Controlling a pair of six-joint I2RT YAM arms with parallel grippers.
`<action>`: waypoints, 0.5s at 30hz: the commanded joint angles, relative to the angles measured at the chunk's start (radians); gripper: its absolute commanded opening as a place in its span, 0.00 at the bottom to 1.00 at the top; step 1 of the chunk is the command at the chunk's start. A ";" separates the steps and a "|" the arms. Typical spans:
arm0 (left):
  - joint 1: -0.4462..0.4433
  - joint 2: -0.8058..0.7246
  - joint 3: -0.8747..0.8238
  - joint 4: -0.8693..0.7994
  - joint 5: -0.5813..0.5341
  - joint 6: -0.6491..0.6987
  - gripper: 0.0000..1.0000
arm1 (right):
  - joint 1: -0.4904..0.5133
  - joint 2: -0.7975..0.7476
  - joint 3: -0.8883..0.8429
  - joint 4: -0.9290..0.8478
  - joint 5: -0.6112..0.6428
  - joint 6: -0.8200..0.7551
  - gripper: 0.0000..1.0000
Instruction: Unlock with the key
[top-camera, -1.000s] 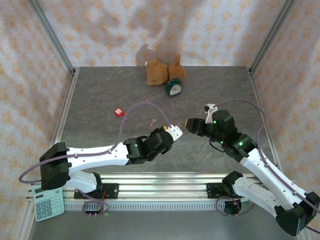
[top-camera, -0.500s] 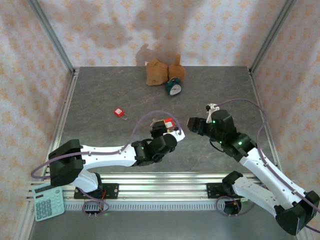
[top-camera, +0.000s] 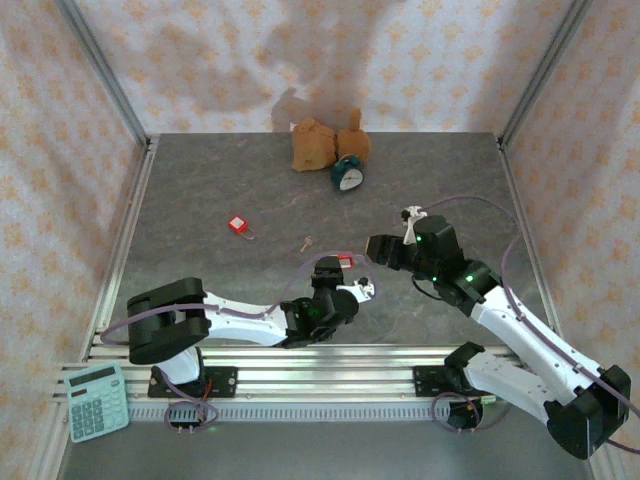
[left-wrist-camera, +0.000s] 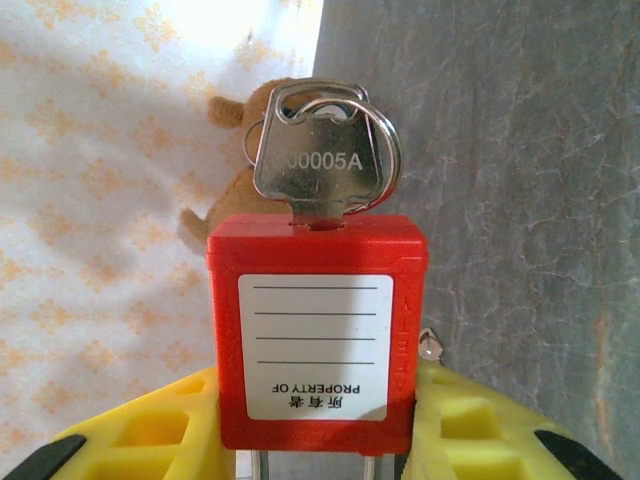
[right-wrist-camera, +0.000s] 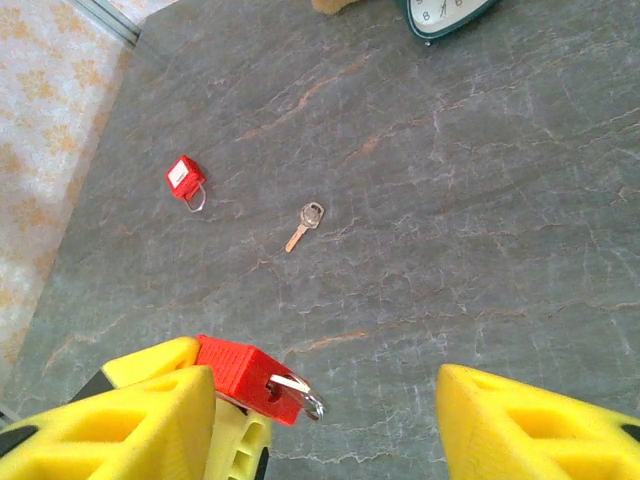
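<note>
My left gripper (left-wrist-camera: 318, 425) is shut on a red padlock (left-wrist-camera: 318, 330) with a white label. A silver key (left-wrist-camera: 318, 165) on a ring sits in the lock's keyhole. In the top view the padlock (top-camera: 345, 262) is held just left of my right gripper (top-camera: 375, 247). My right gripper (right-wrist-camera: 320, 425) is open. The padlock (right-wrist-camera: 245, 372) and its key (right-wrist-camera: 300, 392) stick out beside the right gripper's left finger (right-wrist-camera: 110, 425), apart from the other finger. I cannot tell whether that finger touches the lock.
A second red padlock (top-camera: 238, 225) and a loose key (top-camera: 308, 242) lie on the grey table further back. A green clock (top-camera: 347, 176) and a brown stuffed toy (top-camera: 318, 143) stand by the back wall. A calculator (top-camera: 97, 400) lies at the near left corner.
My left arm has swung right and turned the held padlock towards the right gripper. The right gripper has edged left and forward to meet it.
</note>
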 joint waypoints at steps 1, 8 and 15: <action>-0.011 0.029 -0.020 0.196 -0.069 0.092 0.35 | -0.002 0.007 -0.021 0.037 -0.023 0.001 0.59; -0.031 0.101 -0.027 0.326 -0.098 0.186 0.35 | -0.002 0.054 -0.018 0.028 -0.048 -0.010 0.59; -0.035 0.115 -0.027 0.348 -0.113 0.220 0.36 | -0.002 0.097 -0.008 0.000 -0.052 -0.039 0.59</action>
